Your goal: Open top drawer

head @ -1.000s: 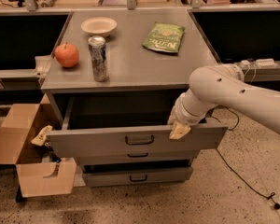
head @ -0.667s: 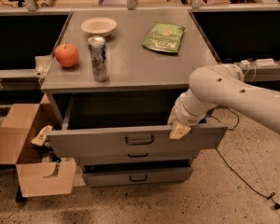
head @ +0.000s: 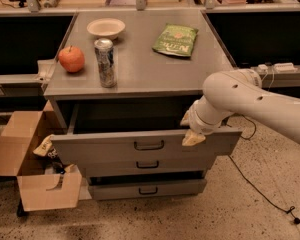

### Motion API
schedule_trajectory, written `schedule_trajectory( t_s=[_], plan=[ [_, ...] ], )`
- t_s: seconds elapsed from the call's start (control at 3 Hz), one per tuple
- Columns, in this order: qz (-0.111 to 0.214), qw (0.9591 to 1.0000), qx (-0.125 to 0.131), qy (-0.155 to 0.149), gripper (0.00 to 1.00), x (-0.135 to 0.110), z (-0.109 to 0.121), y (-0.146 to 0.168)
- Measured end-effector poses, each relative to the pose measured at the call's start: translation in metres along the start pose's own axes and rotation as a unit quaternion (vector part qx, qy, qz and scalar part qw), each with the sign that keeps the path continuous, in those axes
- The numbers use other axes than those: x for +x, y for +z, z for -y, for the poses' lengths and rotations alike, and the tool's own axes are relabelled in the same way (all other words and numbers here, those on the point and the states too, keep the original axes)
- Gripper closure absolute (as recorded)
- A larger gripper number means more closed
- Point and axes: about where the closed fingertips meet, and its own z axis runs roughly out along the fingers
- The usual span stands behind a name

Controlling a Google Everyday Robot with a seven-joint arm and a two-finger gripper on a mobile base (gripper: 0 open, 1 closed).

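The top drawer [head: 110, 147] is the widest grey drawer of the cabinet, with a small dark bar handle [head: 149, 145] at its centre. It stands pulled out toward me, with a dark gap behind its front. My gripper [head: 190, 130] sits at the drawer front's upper edge, right of the handle, at the end of my white arm [head: 250, 101]. One pale fingertip [head: 193, 138] hangs over the front face; another shows behind the edge. The wrist hides the rest of the hand.
Two shorter drawers [head: 147, 164] [head: 147, 189] lie below; the lowest sticks out a little. On the cabinet top are an apple [head: 71, 59], a can [head: 105, 62], a bowl [head: 106, 28] and a green chip bag [head: 176, 40]. An open cardboard box [head: 30, 169] stands at the left. A cable [head: 260, 189] crosses the floor.
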Motion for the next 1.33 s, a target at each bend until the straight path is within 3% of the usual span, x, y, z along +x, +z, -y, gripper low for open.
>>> schedule_trajectory(
  t_s=[0.33, 0.67, 1.0, 1.33],
  plan=[
    [0.0, 1.0, 0.0, 0.0, 0.0, 0.0, 0.0, 0.0],
    [0.0, 1.0, 0.0, 0.0, 0.0, 0.0, 0.0, 0.0],
    [-0.002, 0.9996, -0.03, -0.001, 0.0, 0.006, -0.009, 0.005],
    [-0.006, 0.9969, -0.079, 0.002, 0.0, 0.017, -0.025, 0.009]
  ],
)
